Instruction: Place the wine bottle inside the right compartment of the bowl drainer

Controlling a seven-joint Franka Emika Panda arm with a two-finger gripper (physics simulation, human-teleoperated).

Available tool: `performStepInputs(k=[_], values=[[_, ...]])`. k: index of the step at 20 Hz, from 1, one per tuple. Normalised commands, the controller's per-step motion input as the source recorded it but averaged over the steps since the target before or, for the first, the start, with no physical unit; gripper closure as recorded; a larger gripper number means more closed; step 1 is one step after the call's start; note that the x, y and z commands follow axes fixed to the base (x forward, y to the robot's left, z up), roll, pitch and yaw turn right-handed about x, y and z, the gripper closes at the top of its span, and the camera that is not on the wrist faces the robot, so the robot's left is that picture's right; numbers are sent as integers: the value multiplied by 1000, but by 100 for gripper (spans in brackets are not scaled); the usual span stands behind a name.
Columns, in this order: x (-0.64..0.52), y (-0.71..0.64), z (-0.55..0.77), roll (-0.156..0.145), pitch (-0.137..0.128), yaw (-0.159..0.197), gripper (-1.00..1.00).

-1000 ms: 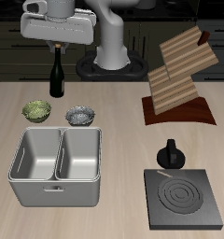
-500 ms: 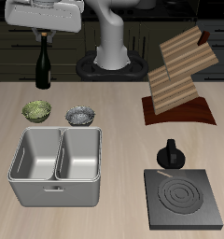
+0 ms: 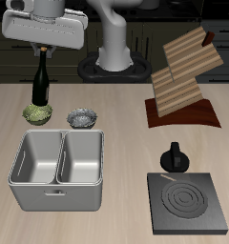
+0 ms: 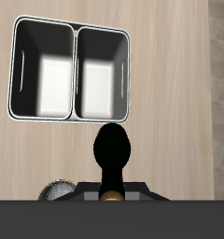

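Note:
The wine bottle (image 3: 41, 82), slim and near-black, hangs upright in the air with my gripper (image 3: 42, 50) shut on its neck. In the exterior view its base overlaps a green bowl (image 3: 36, 113) behind the bowl drainer (image 3: 55, 198). The drainer is a grey metal basin with two square wells. Its right compartment (image 3: 37, 158) lies nearer the table's front edge than the bottle. From the wrist view I look down the bottle (image 4: 113, 149) in my gripper (image 4: 111, 194), with the drainer's rim (image 4: 73, 119) and right compartment (image 4: 102, 77) beyond it. My fingertips are hidden.
A grey patterned bowl (image 3: 83, 117) sits beside the green one, behind the drainer. A wooden rack (image 3: 183, 81) stands at the far side. A flat stove with a black knob (image 3: 174, 158) lies beside the drainer.
My gripper has carried the bottle sideways, away from the rack, first rising, then coming down and forward until it hangs over the green bowl behind the drainer.

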Motion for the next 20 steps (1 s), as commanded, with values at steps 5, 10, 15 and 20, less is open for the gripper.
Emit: performStepInputs(k=[5, 10, 15, 20], values=[[442, 197, -100, -14, 23, -7, 100], [390, 93, -187, -29, 20, 28, 100], [345, -88, -117, -43, -22, 15, 100], [200, -231, -179, -41, 10, -39, 100]])
